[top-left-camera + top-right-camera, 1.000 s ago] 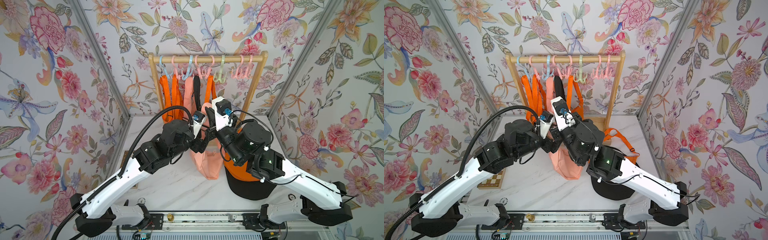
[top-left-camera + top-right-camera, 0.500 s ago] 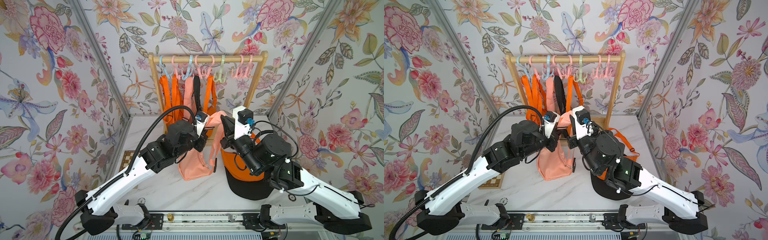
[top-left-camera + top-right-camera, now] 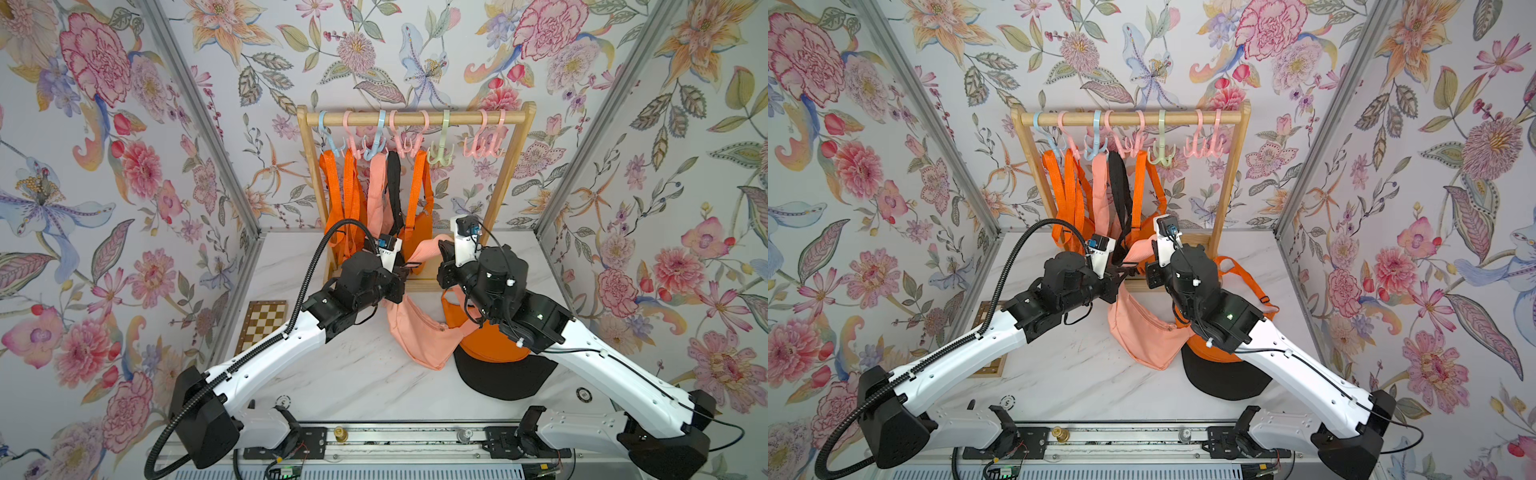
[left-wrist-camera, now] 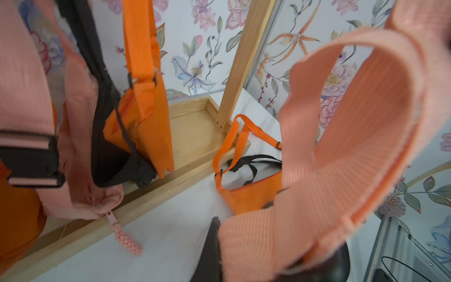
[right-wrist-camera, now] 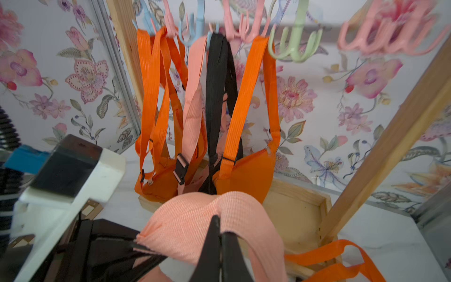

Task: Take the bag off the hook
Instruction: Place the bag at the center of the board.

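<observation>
Left gripper (image 3: 409, 266) and right gripper (image 5: 220, 232) both closed, close together.

**Materials and finishes**
Strap (image 4: 353, 158) was ribbed woven cloth; rack (image 4: 241, 73) was matt bare wood; hooks (image 5: 299, 24) were smooth, glossy plastic.

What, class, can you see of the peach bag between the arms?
The peach bag is a soft, crescent-shaped fabric pouch with a zip and a wide ribbed webbing strap. It is off the hooks: the left claw and right claw are shut on the strap, looped between them. The body sags against an orange bag; whether it touches the table is unclear.
</observation>
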Motion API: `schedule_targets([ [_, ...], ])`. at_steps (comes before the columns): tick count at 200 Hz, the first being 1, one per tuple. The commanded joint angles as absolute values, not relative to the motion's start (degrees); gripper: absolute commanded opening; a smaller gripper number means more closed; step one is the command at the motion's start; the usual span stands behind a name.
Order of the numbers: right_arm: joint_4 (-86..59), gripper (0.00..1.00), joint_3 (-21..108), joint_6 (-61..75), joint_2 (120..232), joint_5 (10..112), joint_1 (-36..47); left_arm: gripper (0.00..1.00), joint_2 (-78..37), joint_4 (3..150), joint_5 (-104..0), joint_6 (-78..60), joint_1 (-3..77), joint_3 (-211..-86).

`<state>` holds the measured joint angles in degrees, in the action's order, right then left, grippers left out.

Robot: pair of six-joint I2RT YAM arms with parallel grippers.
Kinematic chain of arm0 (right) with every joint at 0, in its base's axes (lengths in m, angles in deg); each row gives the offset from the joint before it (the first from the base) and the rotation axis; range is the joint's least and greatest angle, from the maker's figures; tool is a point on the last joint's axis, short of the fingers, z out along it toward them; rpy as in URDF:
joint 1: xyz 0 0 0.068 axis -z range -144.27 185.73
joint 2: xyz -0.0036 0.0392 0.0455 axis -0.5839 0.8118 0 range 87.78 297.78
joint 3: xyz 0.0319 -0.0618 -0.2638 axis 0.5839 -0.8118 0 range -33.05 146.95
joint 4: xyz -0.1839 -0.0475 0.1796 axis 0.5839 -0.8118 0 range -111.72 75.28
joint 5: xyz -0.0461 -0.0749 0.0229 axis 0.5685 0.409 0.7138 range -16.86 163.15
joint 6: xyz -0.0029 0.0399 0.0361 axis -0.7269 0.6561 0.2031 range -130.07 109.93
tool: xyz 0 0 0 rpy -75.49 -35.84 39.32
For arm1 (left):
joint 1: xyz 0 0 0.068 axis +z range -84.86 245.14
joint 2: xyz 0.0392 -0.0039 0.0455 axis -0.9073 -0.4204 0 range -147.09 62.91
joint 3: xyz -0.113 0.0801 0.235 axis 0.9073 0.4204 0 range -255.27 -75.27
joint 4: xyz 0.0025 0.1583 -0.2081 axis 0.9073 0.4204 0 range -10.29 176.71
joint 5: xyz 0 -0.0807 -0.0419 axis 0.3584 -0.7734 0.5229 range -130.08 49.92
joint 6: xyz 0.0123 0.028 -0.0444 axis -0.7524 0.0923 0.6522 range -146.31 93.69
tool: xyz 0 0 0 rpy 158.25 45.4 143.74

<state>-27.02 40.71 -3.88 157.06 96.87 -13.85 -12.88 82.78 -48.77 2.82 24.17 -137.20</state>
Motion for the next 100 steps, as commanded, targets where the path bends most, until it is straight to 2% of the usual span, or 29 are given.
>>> schedule_targets([
  [1, -26.1, 0.03, 39.0, 4.3, 156.3, 93.1, -10.6, 0.03, -10.7, 79.6, -51.2, 8.8, 30.6, -124.7],
  [28, -26.2, 0.21, 36.5, 7.8, 157.9, 88.5, -8.7, 0.02, -11.0, 74.6, -53.2, 10.5, 34.9, -116.0],
  [38, -26.2, 0.30, 36.1, 8.6, 158.5, 87.3, -8.1, 0.02, -11.6, 74.1, -53.6, 10.6, 35.6, -114.9],
  [62, -28.2, 0.44, 35.7, 10.6, 158.5, 85.7, -7.0, 0.01, -13.3, 76.0, -52.5, 9.4, 36.5, -114.9],
  [100, -38.7, 0.50, 34.4, 14.6, 156.6, 85.5, -5.4, 0.01, -15.2, 76.5, -52.4, 8.0, 39.1, -113.9],
])
